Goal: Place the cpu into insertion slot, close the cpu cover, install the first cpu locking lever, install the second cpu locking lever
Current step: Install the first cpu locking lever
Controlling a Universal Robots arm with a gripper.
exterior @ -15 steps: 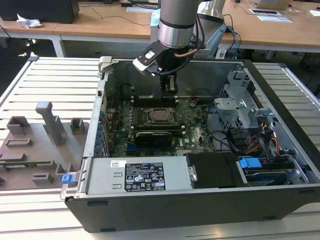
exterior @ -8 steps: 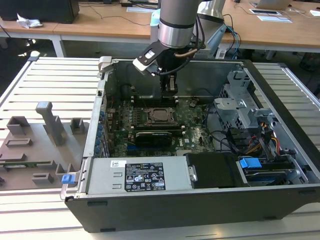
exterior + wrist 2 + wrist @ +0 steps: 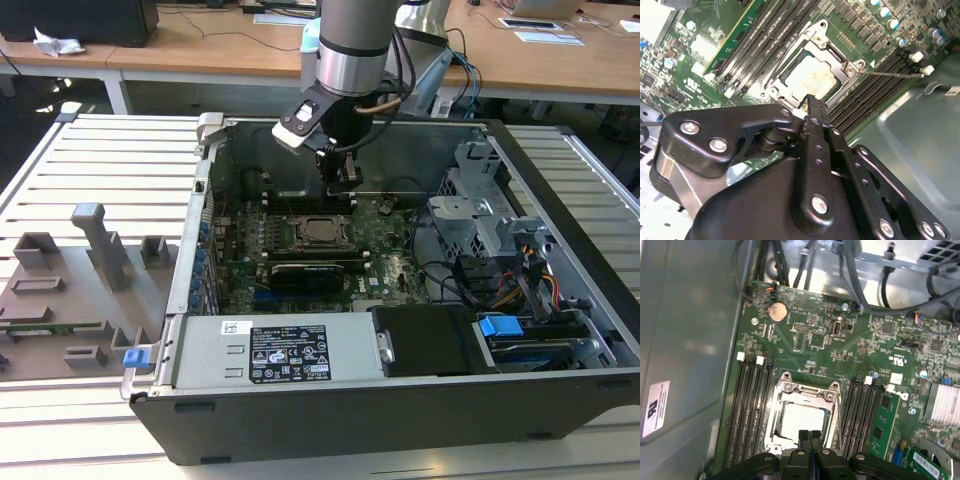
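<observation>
Taking the exterior view front to back: finds the computer case (image 3: 400, 410) open on top, with a grey power supply (image 3: 280, 355) at six o'clock of the board and a drive cage (image 3: 480, 215) at three o'clock. Locates the cpu (image 3: 805, 421) near the middle of the green motherboard (image 3: 390, 265), lying flat in the insertion slot beneath the cpu cover (image 3: 806, 388), seemingly folded down around the chip's metal top in both wrist views. Records memory slots (image 3: 747, 405) flanking the socket on two sides. Notes a thin lever rod (image 3: 890, 74) reaching out from one corner of the frame, well clear of it; judges that lever unlatched and cannot tell the state of the other. Places the gripper (image 3: 810, 434) just above the socket's edge, at about twelve o'clock of the chip in the exterior view, fingers pressed together with nothing between them. Judges the chip light, rigid and fragile, smooth on top and apt to slip; advises holding it by opposite edges only. Rates the cover as thin, stiff sheet, safe to push at its free edge, and the rod as springy wire, best taken near its bent end. Registers wooden desks (image 3: 560, 60) beyond the case wall at twelve o'clock.
</observation>
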